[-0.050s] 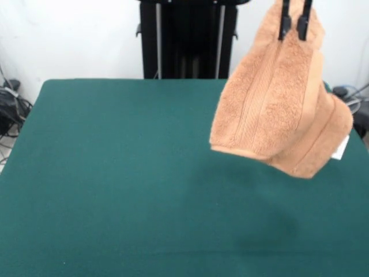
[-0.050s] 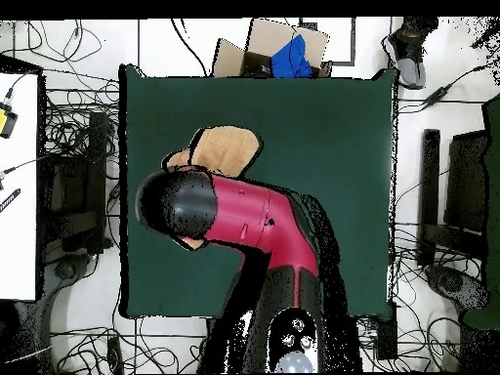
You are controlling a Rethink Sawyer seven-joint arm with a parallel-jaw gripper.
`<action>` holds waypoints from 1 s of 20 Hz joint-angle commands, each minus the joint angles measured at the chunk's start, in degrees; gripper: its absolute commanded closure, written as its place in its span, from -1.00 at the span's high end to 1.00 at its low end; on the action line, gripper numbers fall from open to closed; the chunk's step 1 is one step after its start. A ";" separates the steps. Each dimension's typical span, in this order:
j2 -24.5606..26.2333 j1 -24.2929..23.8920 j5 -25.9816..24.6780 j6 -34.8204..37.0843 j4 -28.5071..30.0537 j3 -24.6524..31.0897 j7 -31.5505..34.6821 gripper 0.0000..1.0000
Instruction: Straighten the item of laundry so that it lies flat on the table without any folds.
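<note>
High above the counter's [image 1: 115,190] side, jaws [image 1: 294,26] pinched on the top edge of the peach-orange towel [image 1: 277,109], two black fingertips [image 1: 285,24] biting into the cloth near one end. Hanging clear of the green felt, whole weight carried from that one pinch, lower hem lifted off the surface. Draped in a loose double layer, one flap folded over the other, woven border band running down the front, small white tag [image 1: 341,148] peeking out at the low corner. From overhead, mostly masked by the red and black arm [image 2: 249,220]; only a patch of towel [image 2: 227,148] showing past the arm's head, so the exact lie of the hidden part hard to call.

Soft, light, limp stuff by the look: no stiffness, prone to swing and fold back on itself when lowered. Terry pile probably grippy on felt, so dragging likely to help spread it. Best hold judged to be a corner or the hem, not the middle.
</note>
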 commanded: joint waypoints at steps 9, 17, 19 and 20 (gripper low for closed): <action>7.00 -1.96 2.53 -5.86 0.51 0.58 13.68 -1.00; 5.16 -1.70 2.57 -8.64 5.00 1.17 12.78 -1.00; 5.28 -1.55 2.56 -9.79 5.64 1.39 12.87 -1.00; 5.51 -1.30 2.51 -10.27 5.72 1.42 13.08 -1.00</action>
